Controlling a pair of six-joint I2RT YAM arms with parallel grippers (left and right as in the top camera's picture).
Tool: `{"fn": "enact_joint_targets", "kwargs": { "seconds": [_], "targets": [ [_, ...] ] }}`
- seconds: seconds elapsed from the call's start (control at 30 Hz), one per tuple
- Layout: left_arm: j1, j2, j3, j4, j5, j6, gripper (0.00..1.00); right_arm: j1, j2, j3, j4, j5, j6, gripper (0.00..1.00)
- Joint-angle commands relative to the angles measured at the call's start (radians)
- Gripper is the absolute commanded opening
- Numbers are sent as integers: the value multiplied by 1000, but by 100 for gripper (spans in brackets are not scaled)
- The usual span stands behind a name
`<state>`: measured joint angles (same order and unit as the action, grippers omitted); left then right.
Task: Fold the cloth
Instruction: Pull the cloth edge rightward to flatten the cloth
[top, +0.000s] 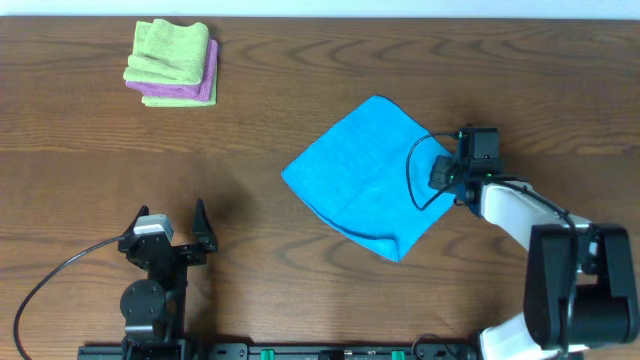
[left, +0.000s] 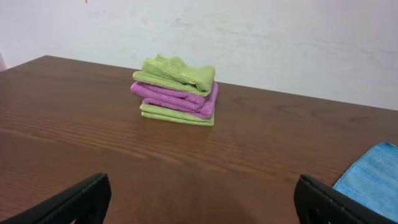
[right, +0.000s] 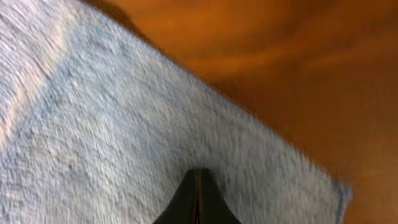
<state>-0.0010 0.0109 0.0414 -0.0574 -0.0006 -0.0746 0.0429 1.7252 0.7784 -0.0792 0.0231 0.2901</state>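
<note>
The sky-blue cloth (top: 365, 175) lies on the table right of centre, turned like a diamond, with a rounded fold along its lower left edge. My right gripper (top: 447, 172) is at the cloth's right corner. In the right wrist view its fingers (right: 198, 186) are pressed together over the cloth (right: 124, 124), so it is shut, but whether it holds the cloth is not clear. The view is blurred. My left gripper (top: 168, 222) is open and empty near the front left edge, well away from the cloth. The left wrist view shows its two fingers (left: 202, 202) spread wide and a cloth edge (left: 373, 177) at the far right.
A stack of folded light green and purple cloths (top: 172, 64) sits at the back left and also shows in the left wrist view (left: 177, 90). A black cable (top: 415, 180) loops over the blue cloth by the right gripper. The table (top: 300, 70) is dark wood.
</note>
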Motion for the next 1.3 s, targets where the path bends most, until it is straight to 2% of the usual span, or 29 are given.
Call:
{"fn": "enact_joint_targets", "kwargs": {
  "seconds": [0.0, 0.23, 0.4, 0.57, 0.7, 0.8, 0.93, 1.0, 1.17, 1.27],
  "targets": [
    [4, -5, -37, -20, -10, 0, 95, -8, 43, -7, 62, 14, -96, 1],
    [4, -5, -37, -20, -10, 0, 95, -10, 111, -3, 175, 13, -91, 1],
    [4, -5, -37, -20, -10, 0, 95, -8, 55, 55, 69, 3, -62, 1],
    [4, -5, -37, -20, -10, 0, 95, -14, 6, 130, 56, 6, -67, 1],
    [4, -5, -37, -20, -10, 0, 95, 14, -37, 227, -139, -20, -46, 1],
    [4, -5, -37, -20, -10, 0, 95, 43, -74, 284, -318, -18, 67, 1],
    [4, -5, -37, -20, -10, 0, 95, 51, -87, 259, -498, -15, 392, 1],
    [4, -5, -37, -20, -10, 0, 95, 54, -86, 189, -475, -37, 507, 1],
    [4, -5, -37, -20, -10, 0, 95, 55, -76, 61, -267, -15, 616, 2],
    [4, -5, -37, -20, -10, 0, 95, 55, -48, 45, -252, 47, 697, 1]
  ]
}}
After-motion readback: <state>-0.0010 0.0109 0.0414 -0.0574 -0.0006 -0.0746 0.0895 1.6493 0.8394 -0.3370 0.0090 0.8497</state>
